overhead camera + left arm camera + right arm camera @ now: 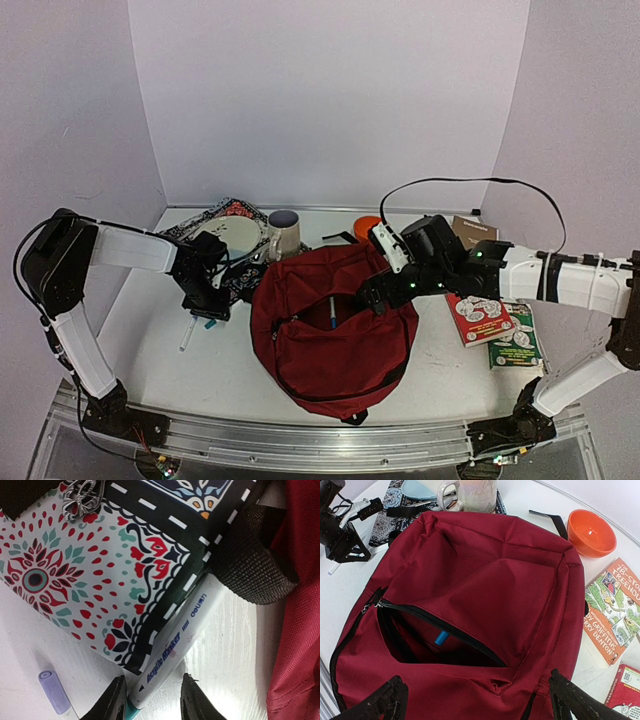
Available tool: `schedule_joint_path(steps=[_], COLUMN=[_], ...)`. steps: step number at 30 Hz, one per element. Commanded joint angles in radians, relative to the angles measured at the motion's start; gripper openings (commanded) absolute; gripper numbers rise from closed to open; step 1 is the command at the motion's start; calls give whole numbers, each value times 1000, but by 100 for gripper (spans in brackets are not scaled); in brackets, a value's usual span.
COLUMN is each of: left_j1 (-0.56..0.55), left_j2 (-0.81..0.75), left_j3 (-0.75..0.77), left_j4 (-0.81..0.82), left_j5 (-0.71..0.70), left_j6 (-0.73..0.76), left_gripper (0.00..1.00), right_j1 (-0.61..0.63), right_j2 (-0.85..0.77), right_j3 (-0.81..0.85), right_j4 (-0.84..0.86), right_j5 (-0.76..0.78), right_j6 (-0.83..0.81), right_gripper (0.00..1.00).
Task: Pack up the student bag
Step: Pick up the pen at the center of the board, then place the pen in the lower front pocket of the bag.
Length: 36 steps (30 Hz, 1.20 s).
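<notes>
The student bag (330,330) lies flat mid-table, dark red, its front pocket (420,645) unzipped and gaping. A blue pen (441,638) pokes out inside the pocket. My right gripper (477,690) hovers open just above the bag's front, a finger at each side and nothing between them. Left of the bag, my left gripper (152,700) is down at the table. Its jaws straddle the teal-tipped end of a white acrylic marker (185,635), with a gap still showing on the right side. The marker lies along the edge of a patterned placemat (75,570).
A black bag strap (250,555) crosses the marker's far end. A purple-capped pen (54,690) lies beside my left gripper. A mug (284,235) and plate (235,238) stand on the placemat. An orange bowl (591,532) and books (480,318) are on the right.
</notes>
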<state>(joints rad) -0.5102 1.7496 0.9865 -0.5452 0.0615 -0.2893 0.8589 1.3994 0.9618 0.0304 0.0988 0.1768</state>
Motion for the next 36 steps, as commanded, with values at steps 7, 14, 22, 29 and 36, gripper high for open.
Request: schedule_joint_path(steps=[7,14,22,29,36], left_j1=[-49,-94,-117,-228,-356], left_j2=[37,-37,-137,-254,-358], left_j3=[-35,-42,-35,17,67], left_j4=[-62,-85,-100,-97,-32], left_j5=[23,38,18,-36,-52], left_j6=[-18,-22,-48,-24,63], left_gripper=[21,10,3,0,0], right_j1=[2,2,2,3,4], right_j2=[9,19,24,9,-17], right_j3=[15,16,25,7,-25], right_j4=[19,19,22,33,49], right_j5=[-1,2,1,15,54], right_j6=[-2,1,9,29,63], right_gripper=[98,98,98,98,98])
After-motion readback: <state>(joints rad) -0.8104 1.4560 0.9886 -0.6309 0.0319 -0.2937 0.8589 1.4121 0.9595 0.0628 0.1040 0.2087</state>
